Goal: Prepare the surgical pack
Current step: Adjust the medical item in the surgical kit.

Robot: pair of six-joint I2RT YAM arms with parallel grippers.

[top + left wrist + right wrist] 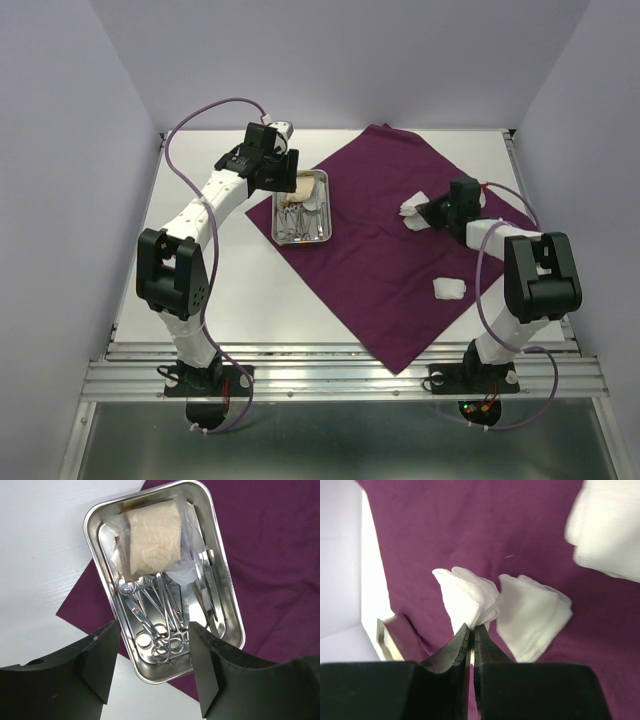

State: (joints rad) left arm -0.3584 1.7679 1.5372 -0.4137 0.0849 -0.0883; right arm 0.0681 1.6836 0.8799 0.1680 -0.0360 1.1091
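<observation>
over the right half of the plum cloth point(380, 270), the right gripper point(471, 635) is clamped on the edge of a white gauze pad point(467, 597). just beside it a second pad point(532, 615) lies flat. the steel tray point(229, 620) sits at the cloth's left corner, so from this gripper it lies leftward across bare cloth, its long axis running from the tabletop's far edge toward the near one. the left gripper point(152, 635) hangs directly above the tray, fingers apart and empty. it is nearer, yet we judge the right arm must bring the pad over. the tray is shiny, with a clear packet point(155, 535) at one end, and scissors point(150, 625) and forceps point(206, 587) lengthwise. a third pad point(450, 288) rests near the cloth's near-right edge.
</observation>
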